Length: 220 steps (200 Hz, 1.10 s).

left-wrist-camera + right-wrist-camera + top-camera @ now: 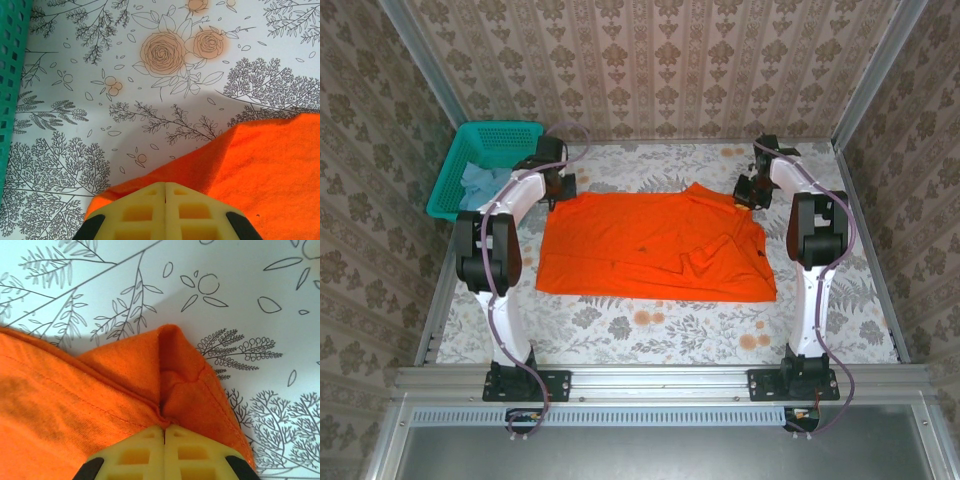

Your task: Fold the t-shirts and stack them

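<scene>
An orange t-shirt point(655, 245) lies spread flat across the middle of the flowered table. My left gripper point(558, 190) is at its far left corner. In the left wrist view the yellow fingers point(135, 210) are shut tip to tip, left gripper point(165, 184), on the edge of the orange t-shirt point(260, 165). My right gripper point(750, 192) is at the far right corner. There the orange t-shirt point(90, 400) puckers into the shut right gripper point(164, 427). A pale blue t-shirt point(485, 182) lies crumpled in the basket.
A teal mesh basket point(470, 145) stands at the far left corner of the table, just left of my left arm; its wall point(10, 75) shows beside the left gripper. Wallpapered walls close the table in at the back and sides.
</scene>
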Available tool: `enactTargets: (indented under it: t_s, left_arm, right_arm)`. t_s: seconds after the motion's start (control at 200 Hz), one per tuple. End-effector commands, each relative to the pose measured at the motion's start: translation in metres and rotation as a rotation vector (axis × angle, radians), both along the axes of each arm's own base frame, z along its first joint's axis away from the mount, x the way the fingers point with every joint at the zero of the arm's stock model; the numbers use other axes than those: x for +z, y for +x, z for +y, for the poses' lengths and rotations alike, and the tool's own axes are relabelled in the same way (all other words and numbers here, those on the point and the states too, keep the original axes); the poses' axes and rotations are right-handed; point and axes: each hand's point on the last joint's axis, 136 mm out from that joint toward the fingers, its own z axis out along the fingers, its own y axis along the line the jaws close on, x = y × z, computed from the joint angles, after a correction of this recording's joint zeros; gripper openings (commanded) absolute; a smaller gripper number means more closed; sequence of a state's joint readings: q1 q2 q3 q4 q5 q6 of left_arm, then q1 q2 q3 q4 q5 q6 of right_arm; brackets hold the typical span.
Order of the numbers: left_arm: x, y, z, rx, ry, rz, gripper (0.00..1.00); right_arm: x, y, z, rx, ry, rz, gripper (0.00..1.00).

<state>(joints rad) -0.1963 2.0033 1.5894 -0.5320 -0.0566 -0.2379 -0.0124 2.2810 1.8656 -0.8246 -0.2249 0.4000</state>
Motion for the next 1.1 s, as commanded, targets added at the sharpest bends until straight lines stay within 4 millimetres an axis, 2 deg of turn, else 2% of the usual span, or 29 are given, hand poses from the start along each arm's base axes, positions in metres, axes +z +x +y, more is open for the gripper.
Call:
enactTargets:
  t_s: [0.0,0.36,0.43,0.66,0.93,1.095]
  left_arm:
    - [0.001,0.003,-0.004,-0.022,0.013,0.004,0.0]
    - [0.0,0.007,0.005,0.011,0.058,0.008,0.0]
    - [0.001,0.007,0.008,0.017,0.065,0.006,0.0]
    - [-0.001,0.007,0.006,0.016,0.053,0.014,0.0]
    - [0.001,0.004,0.006,0.014,0.051,0.015,0.0]
    - [0.003,0.004,0.006,0.012,0.055,0.009,0.0]
  right_arm:
    - [0.039,0.0,0.002,0.003,0.025,-0.052,0.07]
    - [0.055,0.004,0.002,0.023,0.028,-0.088,0.08]
    - [0.058,0.005,0.001,0.026,0.03,-0.096,0.12]
    - [0.047,0.004,0.002,0.03,0.03,-0.069,0.16]
    - [0.038,0.007,0.002,0.014,0.037,-0.064,0.08]
    - [0.045,0.012,0.003,0.017,0.042,-0.097,0.0]
